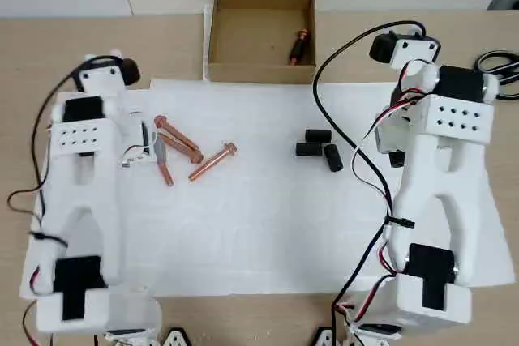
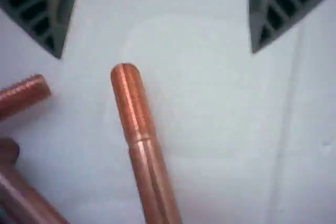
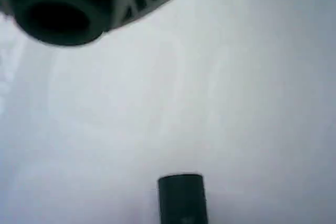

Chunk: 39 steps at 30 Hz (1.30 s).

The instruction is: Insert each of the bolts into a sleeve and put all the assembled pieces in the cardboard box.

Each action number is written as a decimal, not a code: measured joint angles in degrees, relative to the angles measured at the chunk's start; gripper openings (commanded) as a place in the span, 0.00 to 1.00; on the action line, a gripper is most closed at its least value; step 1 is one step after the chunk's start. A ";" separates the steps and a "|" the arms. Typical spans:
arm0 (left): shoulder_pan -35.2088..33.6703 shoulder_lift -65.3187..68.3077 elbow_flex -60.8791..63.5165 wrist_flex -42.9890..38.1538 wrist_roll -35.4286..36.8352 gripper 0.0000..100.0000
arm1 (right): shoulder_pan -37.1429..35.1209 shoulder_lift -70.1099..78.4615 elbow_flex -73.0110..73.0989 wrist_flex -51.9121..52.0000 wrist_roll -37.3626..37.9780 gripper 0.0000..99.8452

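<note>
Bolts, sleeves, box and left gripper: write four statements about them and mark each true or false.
The cardboard box is empty. False: one bolt with a sleeve lies in it.
Three black sleeves lie close together on the white mat. True.
The left gripper is shut on a bolt. False: it is open; the bolt lies on the mat.
The loose bolts lie on the left arm's side of the mat. True.
</note>
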 measured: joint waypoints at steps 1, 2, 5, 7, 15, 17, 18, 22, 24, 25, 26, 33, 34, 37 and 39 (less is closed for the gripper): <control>0.00 1.23 0.00 -0.97 0.00 0.21 | 0.00 0.00 0.26 0.09 -0.09 0.00; 0.00 2.29 0.00 -2.20 0.09 0.21 | 0.00 0.00 0.26 0.09 -0.18 0.00; 0.09 4.57 0.00 -5.19 0.09 0.21 | 0.00 0.00 0.44 0.09 -0.18 0.00; 0.18 5.80 0.00 -6.68 0.26 0.21 | 0.00 0.00 0.44 0.09 -0.18 0.00; 0.18 10.29 0.00 -11.43 5.63 0.21 | 0.00 0.00 0.44 0.09 -0.18 0.00; 0.18 11.16 0.00 -12.22 6.24 0.21 | 0.00 0.00 0.44 0.09 -0.18 0.00; 0.18 11.69 0.00 -12.57 6.59 0.21 | 0.00 0.00 0.44 0.09 -0.18 0.00; 0.18 13.45 0.00 -13.71 7.12 0.21 | 0.00 0.00 0.44 0.09 -0.18 0.00; 0.18 14.24 0.00 -13.98 8.00 0.21 | 0.00 0.00 0.44 0.09 -0.18 0.00; 0.18 14.77 0.00 -14.07 8.35 0.19 | 0.00 0.00 0.44 0.09 -0.18 0.00; 0.18 15.03 0.00 -14.07 8.62 0.17 | 0.00 0.00 0.44 0.09 -0.18 0.00; 0.53 15.21 -0.53 -14.24 8.62 0.08 | 0.00 0.00 0.53 0.09 -0.18 0.00; 0.62 15.21 -0.62 -14.24 8.62 0.07 | 0.00 0.00 0.53 0.09 -0.18 0.00; 0.62 15.21 -0.62 -14.24 8.70 0.03 | 0.00 0.00 0.53 0.09 -0.18 0.00; 0.53 15.21 -0.62 -14.24 8.44 0.01 | 0.00 0.00 0.53 0.09 -0.18 0.00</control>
